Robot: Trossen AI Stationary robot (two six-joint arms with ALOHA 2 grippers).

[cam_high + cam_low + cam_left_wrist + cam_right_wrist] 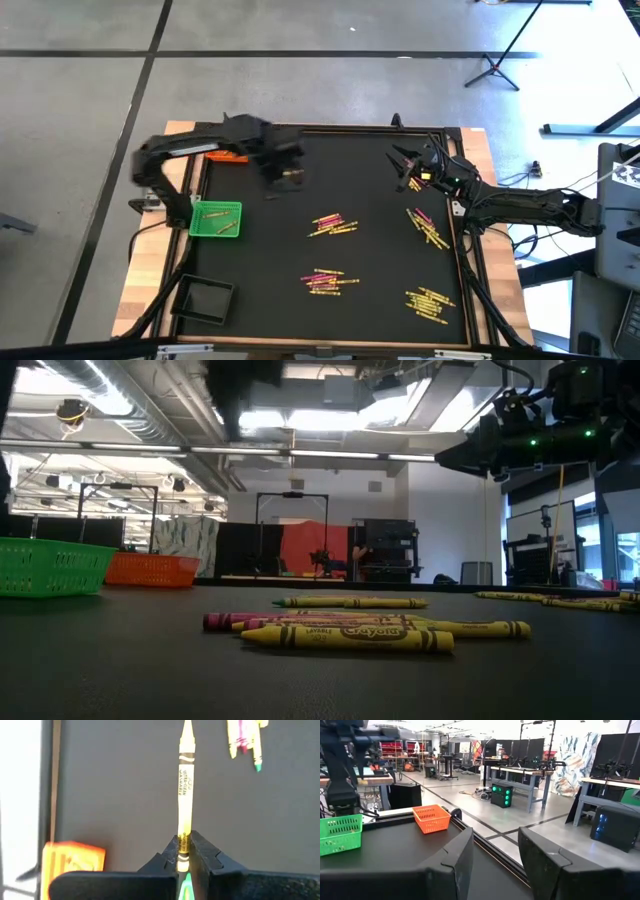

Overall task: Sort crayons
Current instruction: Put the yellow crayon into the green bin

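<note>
Yellow and pink crayons lie in several small heaps on the black table: one in the middle (pixel 333 225), one nearer (pixel 325 282), and two at the right (pixel 428 228), (pixel 430 303). My left gripper (pixel 285 172), high over the table's far left part, is shut on one yellow crayon (pixel 185 795). My right gripper (pixel 495 865) hangs open and level over the far right (pixel 410 165), holding nothing. My left gripper pinches the yellow crayon near one end (pixel 183 851) between its two fingers. The fingers point steeply down. The crayon runs on in line with them and sticks out well past their tips. It is lifted clear of the table.
A green tray (pixel 215 218) with a few crayons stands at the left. An orange tray (pixel 431 817) stands at the far left corner, partly under my left arm. A black tray (pixel 205 298) sits at the near left. A wooden rim (pixel 480 290) frames the table.
</note>
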